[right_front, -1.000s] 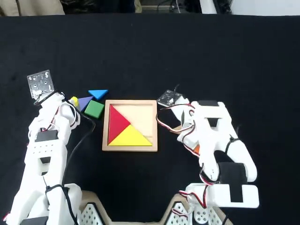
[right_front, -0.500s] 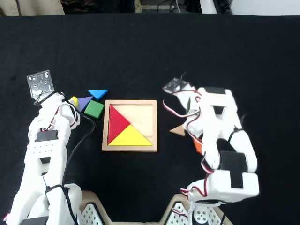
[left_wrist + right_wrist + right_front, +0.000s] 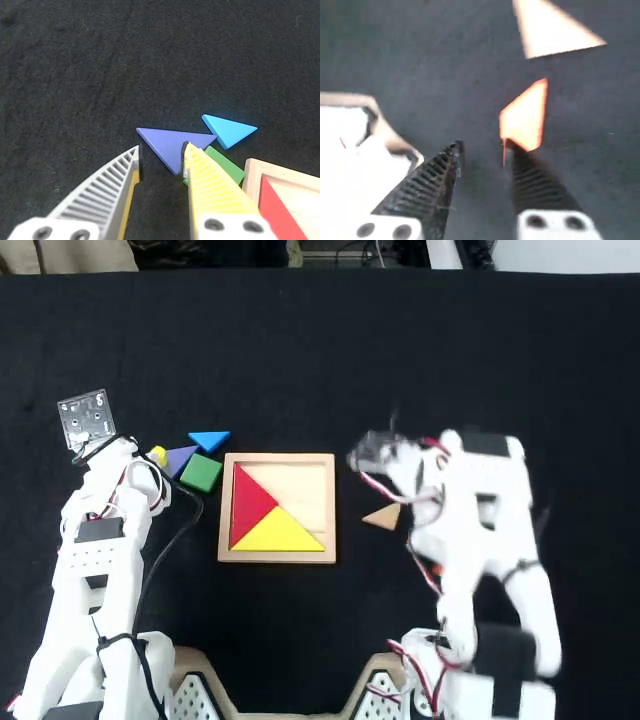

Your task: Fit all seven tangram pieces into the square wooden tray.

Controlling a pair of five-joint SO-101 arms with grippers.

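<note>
While both claws hang spread with nothing pinched, the tangram pieces count to seven: two in the tray, five loose.

One square wooden tray (image 3: 278,556) sits mid-worktop between the two arms. It holds a red triangle (image 3: 250,502) and a yellow triangle (image 3: 278,532), short edges touching. The rest of the tray floor is bare wood.

Three loose pieces are clustered off the tray's far corner on the left arm's side:
- green square (image 3: 201,473), just beside the tray
- purple triangle (image 3: 182,457), touching the square
- light blue triangle (image 3: 209,440), farthest back, touching the purple triangle's tip

Two loose pieces lie on the tray's other side:
- tan triangle (image 3: 382,517), near the tray
- orange piece (image 3: 525,117), near the tan triangle but apart from it

The left claw (image 3: 161,150) is over the purple triangle, its yellow finger crossing that piece's edge; contact can't be told. The right claw (image 3: 482,146) is spread above bare cloth, one fingertip at the orange piece's edge.

The worktop (image 3: 300,350) is black cloth. Past its far edge there's a strip of room with a white patch (image 3: 565,254).
</note>
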